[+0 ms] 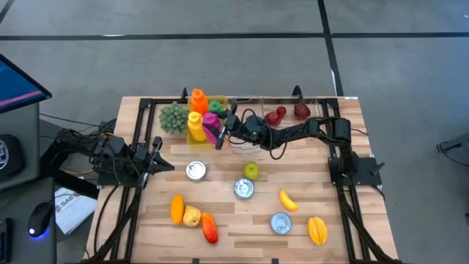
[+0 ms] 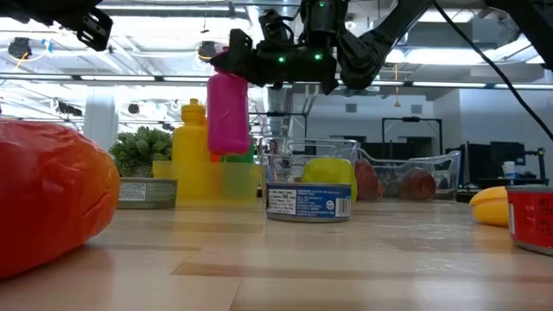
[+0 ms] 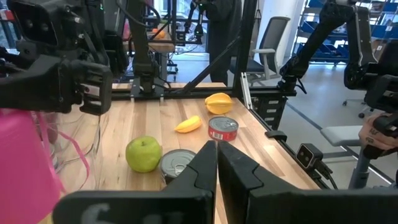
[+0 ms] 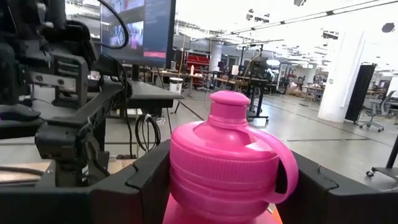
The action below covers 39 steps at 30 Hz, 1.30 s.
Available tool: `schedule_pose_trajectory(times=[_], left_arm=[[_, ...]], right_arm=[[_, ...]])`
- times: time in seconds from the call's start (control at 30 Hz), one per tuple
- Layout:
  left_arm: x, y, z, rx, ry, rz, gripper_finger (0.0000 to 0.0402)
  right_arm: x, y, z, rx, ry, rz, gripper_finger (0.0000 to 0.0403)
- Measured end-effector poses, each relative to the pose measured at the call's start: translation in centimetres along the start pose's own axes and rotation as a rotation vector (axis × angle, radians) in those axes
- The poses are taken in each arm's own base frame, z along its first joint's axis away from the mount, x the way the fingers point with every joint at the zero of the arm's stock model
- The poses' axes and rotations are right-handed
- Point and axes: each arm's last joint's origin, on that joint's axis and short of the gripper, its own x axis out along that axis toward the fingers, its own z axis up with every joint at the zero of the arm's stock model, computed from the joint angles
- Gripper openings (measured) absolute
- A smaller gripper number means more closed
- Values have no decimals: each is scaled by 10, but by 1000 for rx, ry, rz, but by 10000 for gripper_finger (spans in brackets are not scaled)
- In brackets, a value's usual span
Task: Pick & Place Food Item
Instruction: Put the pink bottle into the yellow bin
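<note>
My right gripper (image 1: 220, 134) clamped on pink bottle (image 2: 227, 112), lifted above yellow bottle (image 2: 192, 160) to clear it. Left gripper (image 1: 159, 155) pressed together, parked well away.

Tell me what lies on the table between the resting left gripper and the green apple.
In the high view, one silver can lies between the left gripper and the green apple; otherwise bare wood.

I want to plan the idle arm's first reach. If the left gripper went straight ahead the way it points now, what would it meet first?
Probably nothing on the table; it would pass above the silver can lying just beyond the left gripper, with the green apple beside that line.
</note>
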Motion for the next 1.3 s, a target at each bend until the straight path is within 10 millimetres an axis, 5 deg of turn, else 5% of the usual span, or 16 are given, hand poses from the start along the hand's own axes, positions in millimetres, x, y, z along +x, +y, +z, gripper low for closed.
schedule_pose_trajectory(times=[0.4,1.3], left_arm=[[0,0,0,1,6,-3,2],[0,0,0,1,6,1,2]], right_arm=[[8,-1,-39,-49,-15,-72,221],[11,1,-44,-40,35,-58,242]])
